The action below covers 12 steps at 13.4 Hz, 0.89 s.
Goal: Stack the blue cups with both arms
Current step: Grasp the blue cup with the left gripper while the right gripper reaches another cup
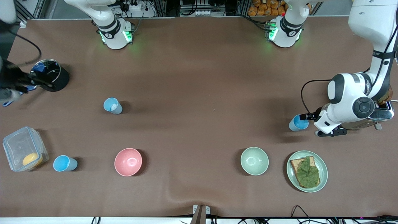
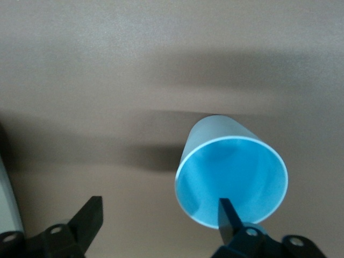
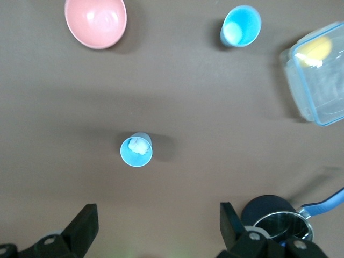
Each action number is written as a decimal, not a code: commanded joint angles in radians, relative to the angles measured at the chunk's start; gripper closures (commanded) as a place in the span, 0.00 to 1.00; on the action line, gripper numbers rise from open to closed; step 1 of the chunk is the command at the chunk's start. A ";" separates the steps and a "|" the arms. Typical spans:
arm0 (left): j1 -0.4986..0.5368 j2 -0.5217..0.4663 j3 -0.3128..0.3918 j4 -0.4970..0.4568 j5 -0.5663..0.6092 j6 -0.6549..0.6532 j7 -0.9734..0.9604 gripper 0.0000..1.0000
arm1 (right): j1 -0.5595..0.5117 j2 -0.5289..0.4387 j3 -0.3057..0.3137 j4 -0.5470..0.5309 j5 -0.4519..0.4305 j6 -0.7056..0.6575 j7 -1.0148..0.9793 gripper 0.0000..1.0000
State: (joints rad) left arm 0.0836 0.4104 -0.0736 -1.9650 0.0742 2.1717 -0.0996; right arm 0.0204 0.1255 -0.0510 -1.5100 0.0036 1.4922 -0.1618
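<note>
**3 blue cups spread out, 1 being approached**

Toward the right arm's end, 1 blue cup point(image 1: 64, 163) stands near the front edge and another point(image 1: 112, 105) mid-table. The right gripper point(image 3: 156, 231) is held high, fingers spread, empty. At the left arm's end, the third cup point(image 1: 298, 123) is straddled by the left gripper point(image 2: 161, 220), spread wide, 1 finger inside the rim, apparently for grasping.
</note>
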 commanded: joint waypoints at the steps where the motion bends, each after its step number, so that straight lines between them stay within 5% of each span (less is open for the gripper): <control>1: 0.008 0.007 -0.006 0.005 -0.001 0.019 0.012 0.20 | -0.005 0.045 0.010 -0.006 0.004 -0.001 0.001 0.00; 7: -0.001 0.025 -0.006 0.011 -0.043 0.026 -0.003 0.41 | 0.010 -0.035 0.013 -0.385 0.018 0.329 0.001 0.00; 11: 0.002 0.030 -0.006 0.012 -0.053 0.034 -0.003 0.94 | 0.023 -0.076 0.013 -0.625 0.032 0.581 0.002 0.00; 12: 0.005 0.030 -0.006 0.012 -0.054 0.034 -0.003 1.00 | 0.027 -0.076 0.013 -0.662 0.032 0.612 0.001 0.00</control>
State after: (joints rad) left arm 0.0814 0.4340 -0.0758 -1.9637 0.0379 2.1995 -0.0998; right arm 0.0375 0.1075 -0.0360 -2.0545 0.0189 2.0325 -0.1621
